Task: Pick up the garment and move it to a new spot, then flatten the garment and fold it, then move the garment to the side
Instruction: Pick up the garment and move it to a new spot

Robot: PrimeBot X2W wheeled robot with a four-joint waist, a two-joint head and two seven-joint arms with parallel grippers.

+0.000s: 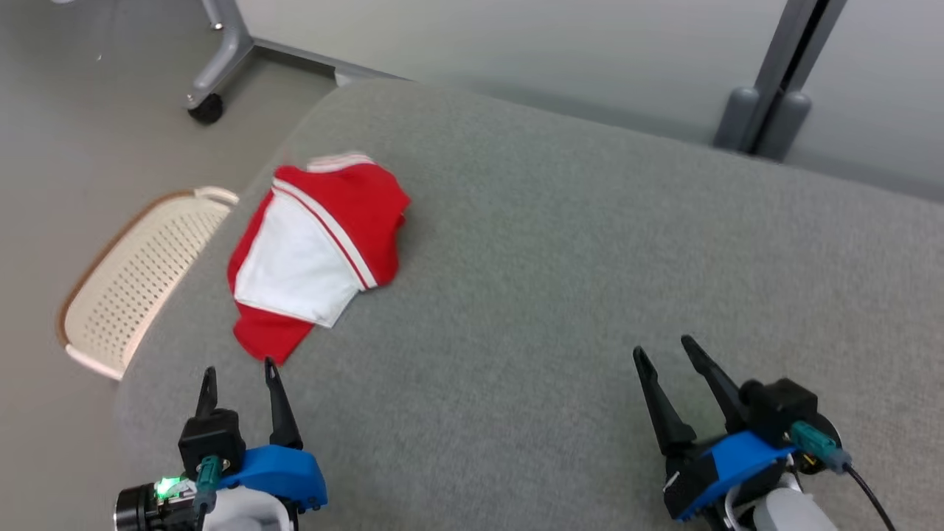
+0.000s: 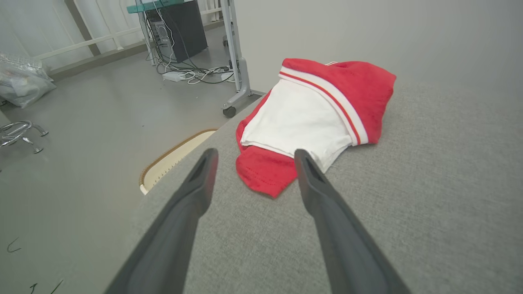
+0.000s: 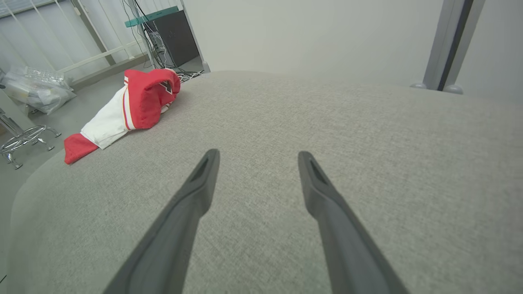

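Note:
A red and white garment (image 1: 313, 251) lies folded into a compact bundle near the left edge of the grey fabric surface (image 1: 560, 295). Its red hem corner points toward my left gripper (image 1: 240, 369), which stands open just short of it with nothing between its fingers. The left wrist view shows the garment (image 2: 310, 118) just beyond the open fingertips. At the lower right, my right gripper (image 1: 667, 348) is open above bare fabric, far from the garment (image 3: 126, 106), which lies at that view's upper left.
A cream perforated basket (image 1: 136, 276) with a brown rim sits on the floor beside the surface's left edge. A wheeled grey desk leg (image 1: 217, 59) stands at the back left. A grey post (image 1: 774, 96) rises behind the surface. The surface's right half is bare fabric.

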